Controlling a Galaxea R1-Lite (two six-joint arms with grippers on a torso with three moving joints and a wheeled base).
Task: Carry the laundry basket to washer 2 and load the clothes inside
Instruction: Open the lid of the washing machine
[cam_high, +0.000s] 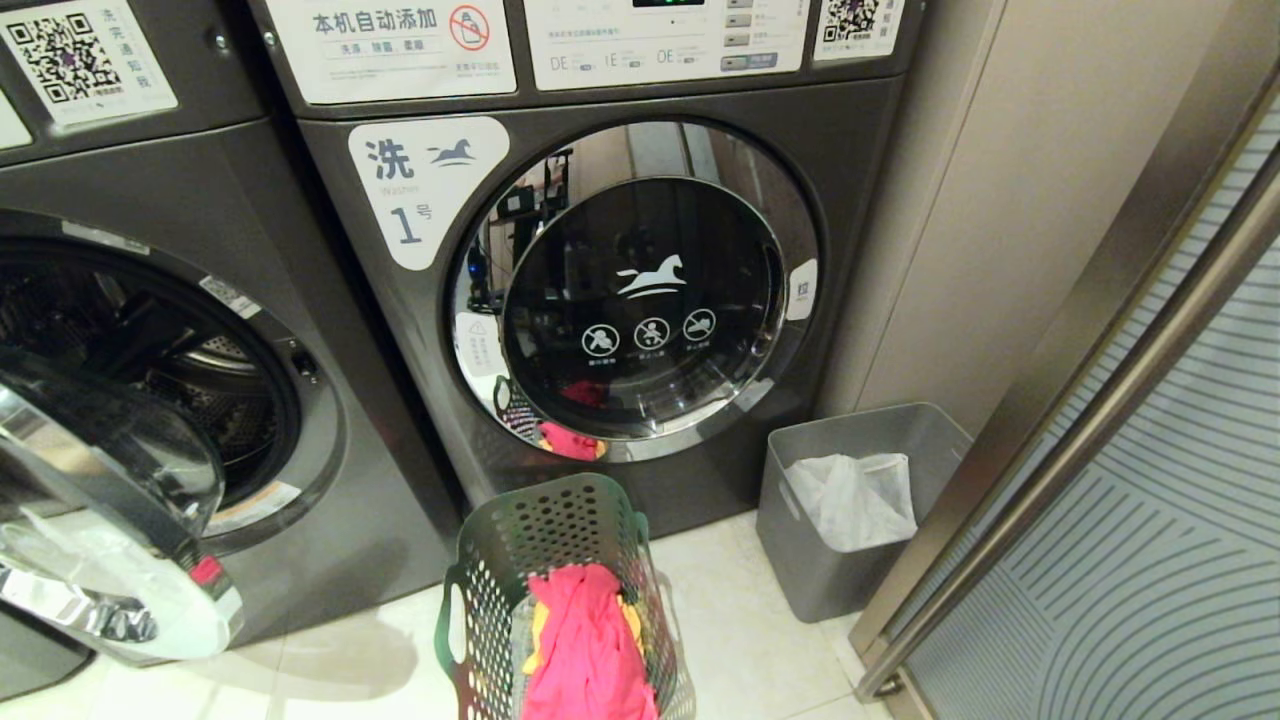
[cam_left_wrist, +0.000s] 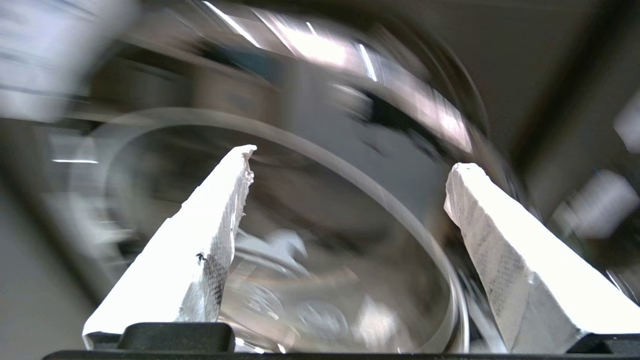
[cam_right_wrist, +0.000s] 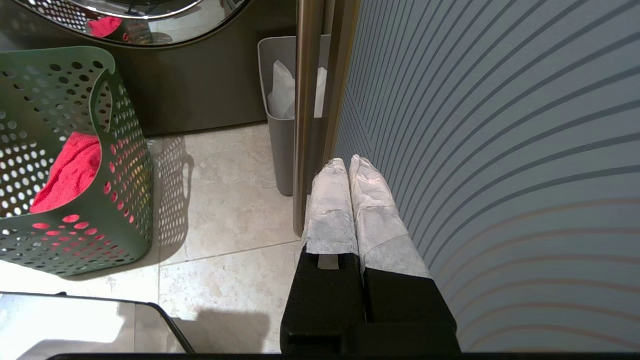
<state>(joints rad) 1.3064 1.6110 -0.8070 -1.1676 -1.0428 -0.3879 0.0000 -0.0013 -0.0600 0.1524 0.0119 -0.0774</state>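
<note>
Beyond the spread, empty left claw (cam_left_wrist: 347, 165) looms what seems washer 2's round door (cam_left_wrist: 280, 210), the laundry basket (cam_high: 560, 560) with clothes (cam_high: 585, 640) somewhere off behind it.

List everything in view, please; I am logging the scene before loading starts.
dark green perforated plastic laundry basket: one, on the floor before the shut washer
clothes: pink-red on top, yellow-orange beneath, inside the basket
dark grey front-loading washer labelled 1: one, centre, door shut
dark grey washer with open door: one, left; numeral not visible
plain grey bin: one, right of washer 1, holding a white sheet
blue-grey striped sliding door: one, far right
left gripper: open, empty, facing a chrome-ringed glass door
right gripper: shut, beside the striped door
</note>
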